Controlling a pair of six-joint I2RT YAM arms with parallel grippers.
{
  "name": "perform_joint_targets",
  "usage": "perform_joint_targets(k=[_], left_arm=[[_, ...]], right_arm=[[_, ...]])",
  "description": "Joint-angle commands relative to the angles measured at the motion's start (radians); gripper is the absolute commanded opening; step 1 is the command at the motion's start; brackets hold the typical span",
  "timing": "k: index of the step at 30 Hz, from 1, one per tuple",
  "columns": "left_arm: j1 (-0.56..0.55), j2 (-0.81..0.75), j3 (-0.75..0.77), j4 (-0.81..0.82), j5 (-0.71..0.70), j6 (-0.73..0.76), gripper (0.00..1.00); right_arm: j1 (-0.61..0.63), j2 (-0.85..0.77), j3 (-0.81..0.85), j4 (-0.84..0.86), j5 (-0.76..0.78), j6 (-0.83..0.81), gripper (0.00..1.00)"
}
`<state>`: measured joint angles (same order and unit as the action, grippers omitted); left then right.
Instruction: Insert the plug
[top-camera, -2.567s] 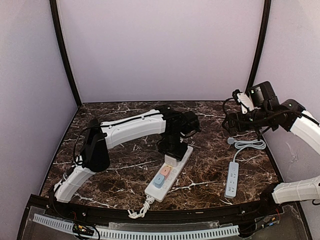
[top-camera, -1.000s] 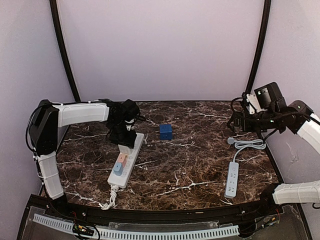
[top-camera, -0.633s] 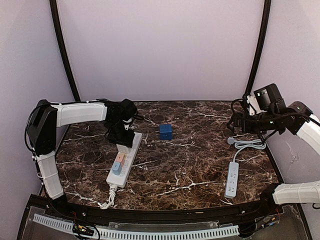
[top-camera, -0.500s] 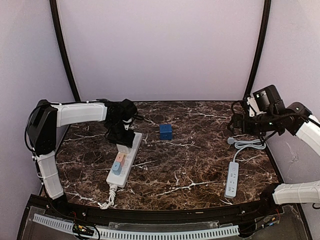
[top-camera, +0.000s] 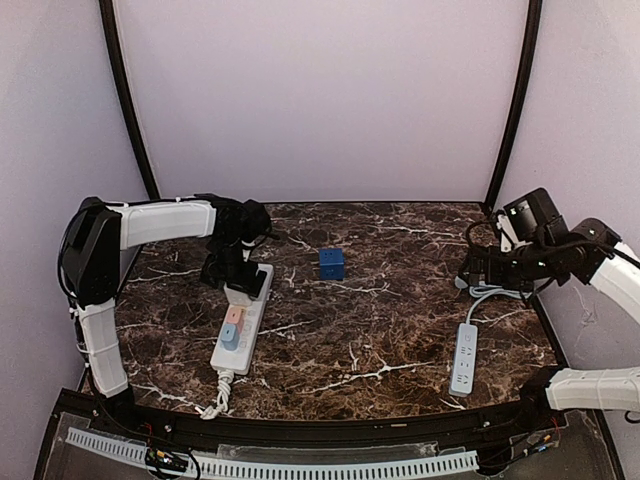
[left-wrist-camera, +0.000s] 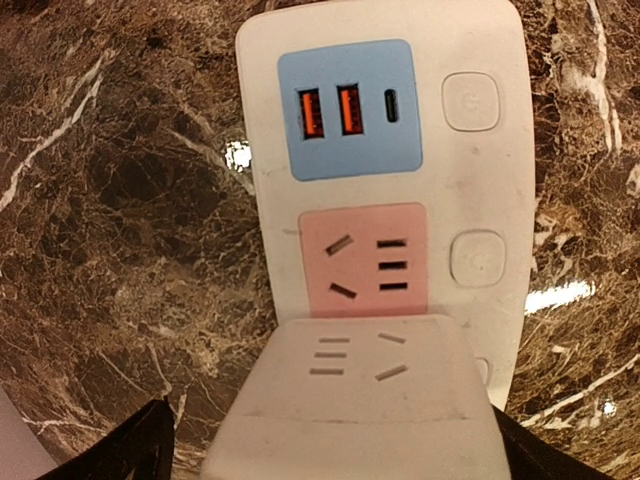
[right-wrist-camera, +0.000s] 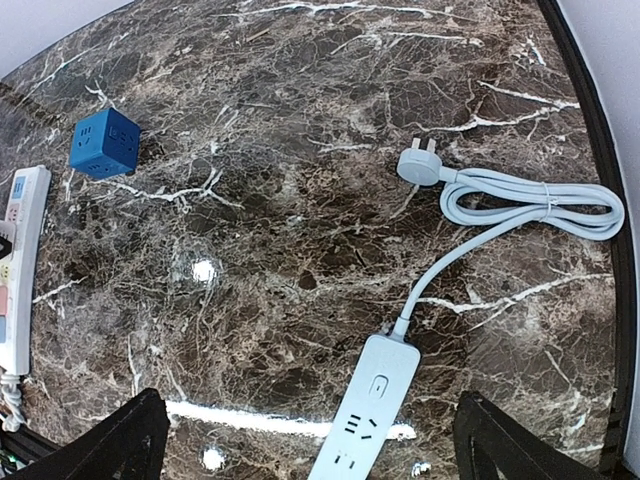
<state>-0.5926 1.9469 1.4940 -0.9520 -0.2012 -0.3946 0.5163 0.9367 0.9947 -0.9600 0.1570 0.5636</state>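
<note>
The plug (right-wrist-camera: 418, 165) is pale blue-grey and lies flat on the marble at the right (top-camera: 462, 282). Its looped cord (right-wrist-camera: 530, 200) runs to a light blue power strip (right-wrist-camera: 365, 420) (top-camera: 465, 357). My right gripper (top-camera: 480, 268) (right-wrist-camera: 315, 450) hangs open above the plug and cord, holding nothing. At the left lies a white power strip (top-camera: 238, 320) with a blue USB panel (left-wrist-camera: 348, 108) and a pink socket (left-wrist-camera: 365, 258). A white socket block (left-wrist-camera: 355, 400) stands near its middle. My left gripper (top-camera: 243, 282) (left-wrist-camera: 340, 455) is open, one finger on each side of that block.
A blue cube socket (top-camera: 331, 263) (right-wrist-camera: 104, 143) sits on the table between the two strips, towards the back. The white strip's curled cord (top-camera: 215, 400) trails to the near edge. Black frame posts and lilac walls close off the back and sides.
My left gripper's jaws have spread apart around the white block and the white strip has shifted slightly left. My right arm has lowered towards the plug and cord.
</note>
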Motion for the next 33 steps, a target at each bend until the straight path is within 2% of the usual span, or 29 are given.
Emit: perform_joint_targets(k=[1,6,9,17,25,33], left_arm=[[0.008,-0.029,0.055,-0.105,-0.003,0.003,0.99],[0.007,-0.066,0.118,-0.153,-0.009,-0.010,0.99],[0.007,-0.083,0.156,-0.181,-0.021,-0.013,0.99],[0.008,-0.127,0.282,-0.267,-0.043,-0.022,0.98],[0.007,-0.214,0.274,-0.286,-0.009,-0.053,0.96],[0.007,-0.294,0.222,-0.287,0.005,-0.069,0.94]], right_arm=[[-0.006,-0.019,-0.033,-0.012,-0.001,0.026,0.99],[-0.006,0.004,-0.093,-0.014,-0.030,0.069,0.99],[-0.006,0.035,-0.133,-0.002,-0.102,0.083,0.99],[-0.006,0.176,-0.220,0.004,-0.165,0.125,0.99],[-0.010,0.282,-0.287,0.041,-0.136,0.131,0.98],[-0.017,0.343,-0.318,0.111,-0.153,0.142,0.89]])
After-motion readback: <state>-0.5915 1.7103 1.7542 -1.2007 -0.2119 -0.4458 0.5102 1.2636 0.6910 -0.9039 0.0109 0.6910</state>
